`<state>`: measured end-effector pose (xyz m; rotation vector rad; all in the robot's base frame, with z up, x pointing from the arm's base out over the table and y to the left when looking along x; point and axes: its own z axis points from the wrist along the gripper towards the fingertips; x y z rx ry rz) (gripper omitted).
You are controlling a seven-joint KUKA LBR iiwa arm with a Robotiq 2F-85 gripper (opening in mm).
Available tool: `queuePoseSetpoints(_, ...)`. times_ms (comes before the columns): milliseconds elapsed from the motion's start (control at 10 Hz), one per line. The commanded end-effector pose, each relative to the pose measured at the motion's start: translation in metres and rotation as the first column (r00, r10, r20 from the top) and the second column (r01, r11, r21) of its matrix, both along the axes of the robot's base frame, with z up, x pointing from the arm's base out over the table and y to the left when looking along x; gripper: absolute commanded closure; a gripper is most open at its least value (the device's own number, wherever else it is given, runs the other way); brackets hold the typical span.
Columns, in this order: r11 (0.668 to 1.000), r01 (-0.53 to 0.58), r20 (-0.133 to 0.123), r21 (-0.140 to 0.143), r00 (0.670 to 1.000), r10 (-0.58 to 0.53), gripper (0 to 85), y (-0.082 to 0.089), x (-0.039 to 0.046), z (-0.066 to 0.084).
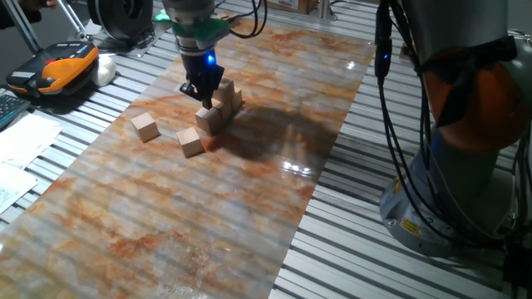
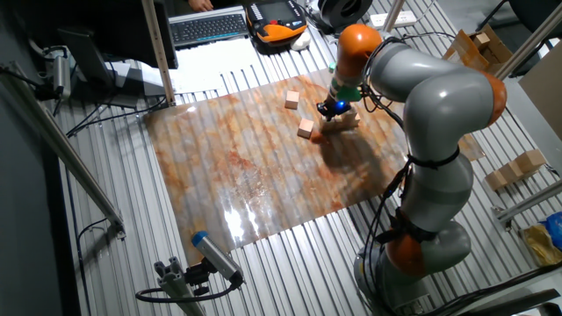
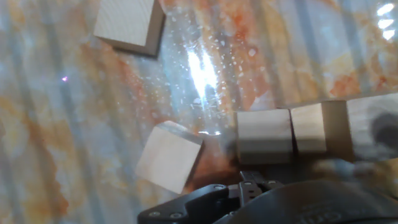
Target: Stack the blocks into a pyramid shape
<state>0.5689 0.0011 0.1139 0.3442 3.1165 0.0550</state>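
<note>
The blocks (image 1: 218, 108) cluster on the desk (image 1: 249, 208) directly beneath my claw (image 1: 202, 90); two loose ones lie off to the side. My claw is shut and grips no block.

Blocks (image 1: 190, 142): pale unpainted wood, matt, faint grain. Marbled orange-grey mat (image 1: 166, 224): glossy, smooth, reflective. Table (image 1: 374, 199): ribbed metal slats.

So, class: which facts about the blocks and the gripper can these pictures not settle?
- Block count in the cluster: the gripper covers it in one fixed view; too small in the other.
- Rightmost row block: blurred, cut by the edge.
</note>
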Motion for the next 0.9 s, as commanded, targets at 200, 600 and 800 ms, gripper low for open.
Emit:
queuePoseSetpoints(200, 1.0, -0.012, 0.0, -0.028, 1.0, 0.012, 85.0, 0.01, 0.004, 0.0)
queuePoseSetpoints(600, 0.999, 0.005, 0.007, -0.036, 1.0, -0.005, 85.0, 0.026, 0.0067, -0.011)
queuePoseSetpoints(800, 0.999, 0.002, 0.004, -0.04, 1.0, -0.002, 85.0, 0.03, 0.0081, -0.015)
